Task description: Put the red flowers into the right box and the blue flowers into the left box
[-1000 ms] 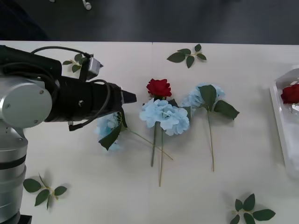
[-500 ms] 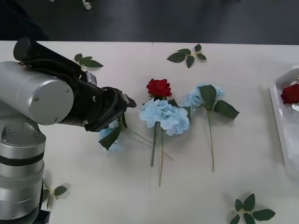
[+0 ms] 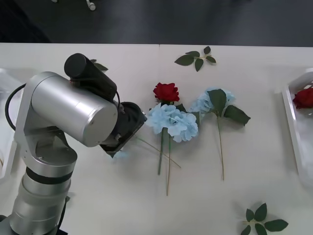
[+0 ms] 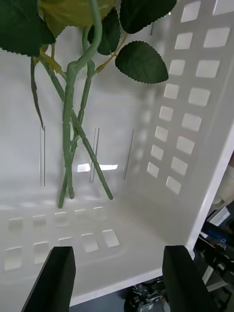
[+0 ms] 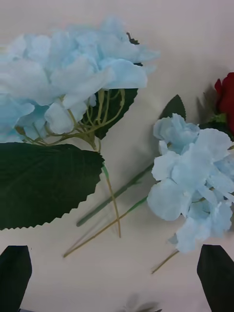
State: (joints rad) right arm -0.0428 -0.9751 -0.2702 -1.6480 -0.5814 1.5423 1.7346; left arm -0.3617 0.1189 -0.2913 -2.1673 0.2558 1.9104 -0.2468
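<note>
Presently the left gripper (image 5: 117, 273) hangs over the table (image 3: 98, 196) with its black fingers spread and nothing between them, directly above a blue flower (image 5: 63, 83) that lies beside the central cluster. Taking that cluster (image 3: 172, 121) as landmark: a red rose (image 3: 166, 91) touches its far edge, another blue flower (image 3: 213, 100) lies just to its right, and the flower under the gripper lies to its left, its stem running over the cluster's stems.

The right gripper (image 4: 117, 275) is parted over the right box (image 4: 195, 122), well to the right of the cluster, with green stems (image 4: 73, 126) and leaves lying on the box floor. A rose bloom (image 3: 304, 98) rests in that box. The left box (image 3: 6, 147) edge shows well to the left of the cluster.

Risks, as judged:
- Crossed stems could drag the neighbouring cluster or the rose along when the targeted flower is lifted.
- Closing on the broad leaf (image 5: 44, 185) or petals instead of the stem could give a weak hold and a drop on the way to the left box.
- The arm's bulk hides the target from the front view, so misalignment may go unnoticed.

No brand, label or legible writing is evident on any item
</note>
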